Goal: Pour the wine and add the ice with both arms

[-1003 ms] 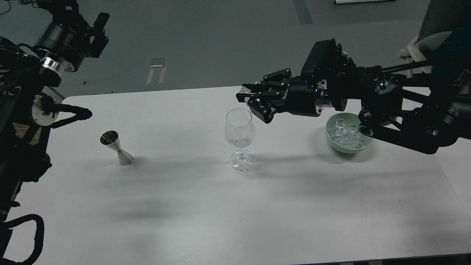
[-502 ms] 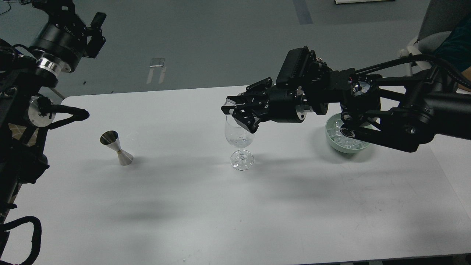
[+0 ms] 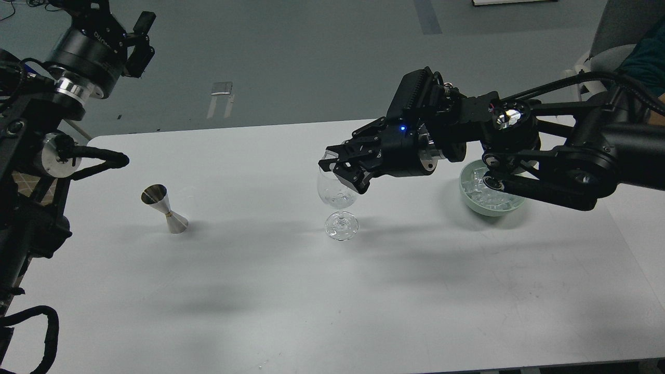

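A clear wine glass (image 3: 338, 208) stands at the middle of the white table (image 3: 260, 291), with ice (image 3: 336, 198) in its bowl. My right gripper (image 3: 329, 162) hangs right over the glass rim, shut on a small clear ice cube (image 3: 327, 155) at its fingertips. A pale green bowl (image 3: 487, 209) of ice cubes (image 3: 480, 191) stands to the right, partly hidden by my right arm. A steel jigger (image 3: 165, 209) stands at the left. My left gripper (image 3: 141, 41) is raised beyond the table's far left corner, open and empty.
My left arm's links and cables (image 3: 78, 156) reach over the table's left edge. A chair and a person's arm (image 3: 639, 57) show at the far right beyond the table. Grey floor lies behind the table.
My right gripper has moved left and down from beside the glass to right over its rim, carrying the ice cube. The left gripper has shifted slightly.
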